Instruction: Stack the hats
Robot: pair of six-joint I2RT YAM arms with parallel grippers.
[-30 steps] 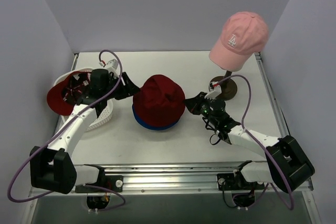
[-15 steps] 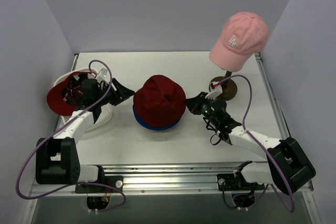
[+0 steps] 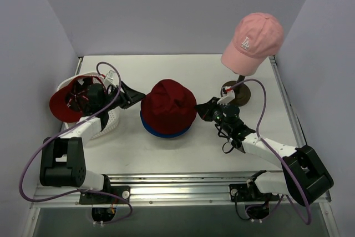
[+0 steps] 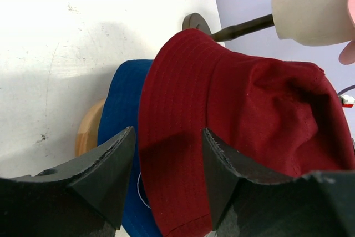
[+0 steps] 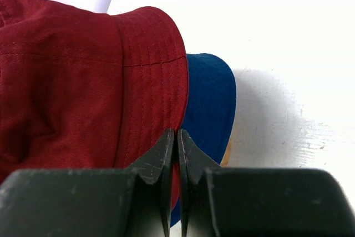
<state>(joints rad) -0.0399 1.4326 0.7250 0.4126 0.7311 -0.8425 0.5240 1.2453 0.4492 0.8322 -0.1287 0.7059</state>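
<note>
Stack: the dark red bucket hat (image 3: pixel 167 105) sits at the middle of your table (image 3: pixel 211 76), on top of the blue bucket hat (image 3: pixel 161 133). The blue brim shows beneath it from about 5 to 8 o'clock.
Under the stack: a wooden stand (image 4: pixel 89 129) peeks out below the blue brim in both wrist views.
Pink cap: you find the pink cap (image 3: pixel 253 36) at 2 o'clock from the stack, well apart. It is perched on the cream mannequin head (image 4: pixel 310 9), whose dark round base (image 3: pixel 232 90) rests on the table.
Red cap: the red cap (image 3: pixel 60 105) lies at 9 o'clock from the stack, inside showing, on the white mesh basket (image 3: pixel 108 123) by the table's left edge.
Your left pincer: the left pincer (image 4: pixel 168 134) is closing, jaws about half open, with nothing between them. It points at the dark red hat's brim from the 9 o'clock side, just beside it.
Your right pincer: the right pincer (image 5: pixel 176 132) is clenched, fingertips pressed together. It is at the brim's 3 o'clock side; you cannot tell whether it touches the fabric.
</note>
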